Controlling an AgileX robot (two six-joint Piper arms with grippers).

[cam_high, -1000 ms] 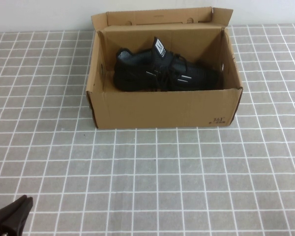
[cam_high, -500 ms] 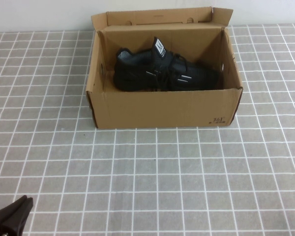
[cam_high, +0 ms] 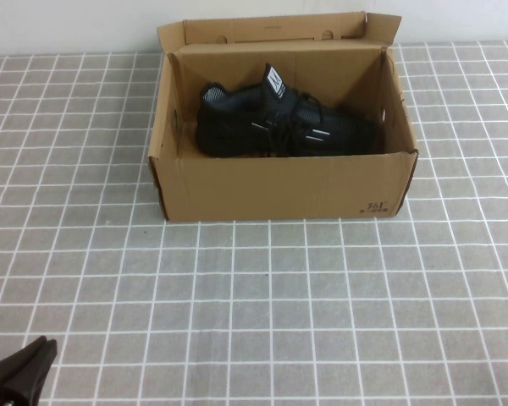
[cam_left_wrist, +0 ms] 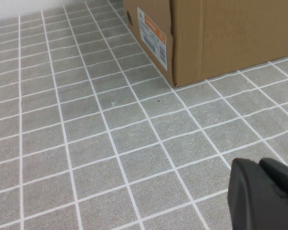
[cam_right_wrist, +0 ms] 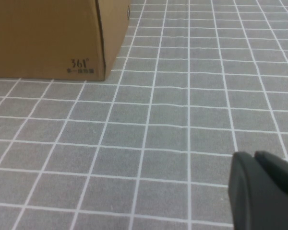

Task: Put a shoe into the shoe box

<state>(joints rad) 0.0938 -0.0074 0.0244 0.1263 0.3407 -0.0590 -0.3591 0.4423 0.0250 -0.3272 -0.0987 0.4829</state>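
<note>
The black lace-up shoe [cam_high: 279, 123] lies on its sole inside the open brown shoe box [cam_high: 279, 190] at the far middle of the table, toe toward the right wall. My left gripper [cam_high: 44, 348] rests low at the near left corner, far from the box, shut and holding nothing; its wrist view shows the gripper [cam_left_wrist: 258, 164] over bare tiles with the box's corner [cam_left_wrist: 216, 38] ahead. My right gripper [cam_right_wrist: 253, 156] is shut and empty near the table's front right, out of the high view, with the box's printed corner [cam_right_wrist: 81, 64] ahead of it.
The grey tiled tabletop [cam_high: 279, 321] stretches between the grippers and the box. A white wall [cam_high: 68, 25] runs behind the box. An orange-and-white label [cam_left_wrist: 152, 37] is stuck on the box's left end.
</note>
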